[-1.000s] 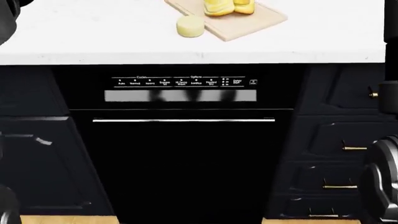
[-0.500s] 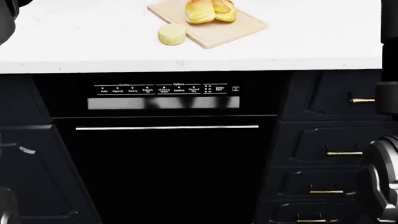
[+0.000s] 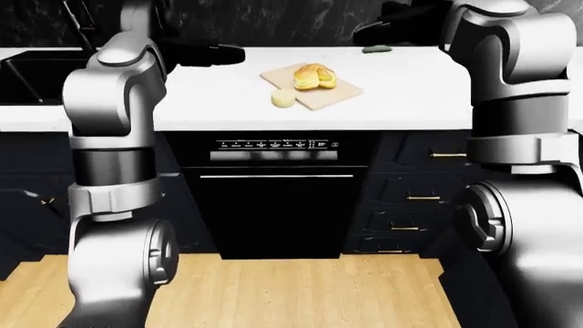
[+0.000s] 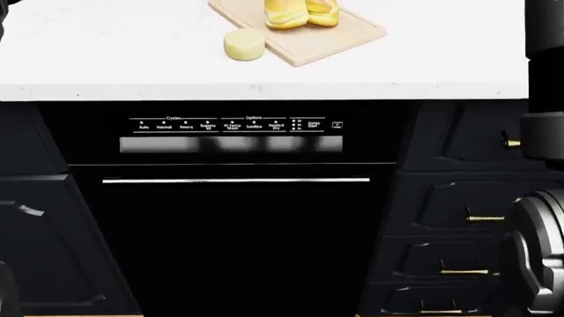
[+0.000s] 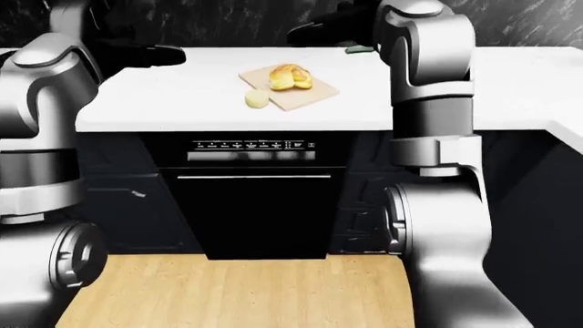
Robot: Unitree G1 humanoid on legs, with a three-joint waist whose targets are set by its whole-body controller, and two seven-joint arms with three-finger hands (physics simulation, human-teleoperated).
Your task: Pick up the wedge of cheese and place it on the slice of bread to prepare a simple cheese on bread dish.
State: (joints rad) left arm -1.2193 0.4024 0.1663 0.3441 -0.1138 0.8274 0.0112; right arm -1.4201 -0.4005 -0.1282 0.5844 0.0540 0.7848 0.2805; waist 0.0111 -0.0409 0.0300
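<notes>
We stand facing a white stone table (image 3: 210,102) over a black dishwasher (image 3: 276,198) with dark cabinets either side. A pale yellow round piece of cheese (image 3: 283,99) lies on the bare top, touching or just beside the near left edge of a light wooden cutting board (image 3: 330,94). The golden bread (image 3: 314,76) sits on the board, up and right of the cheese in the left-eye view.

The cheese reads as a stubby round, no clear long axis.

Left robot hand (image 3: 211,54): dark, raised over the table, left of the cheese and apart from it; we cannot tell whether its fingers are spread or closed. Right robot hand (image 5: 320,29): dark, near the table's far edge, likewise unreadable. Neither holds anything we can see.

We judge the left the nearer.

Wood plank floor (image 3: 301,290) below; black wall above.
</notes>
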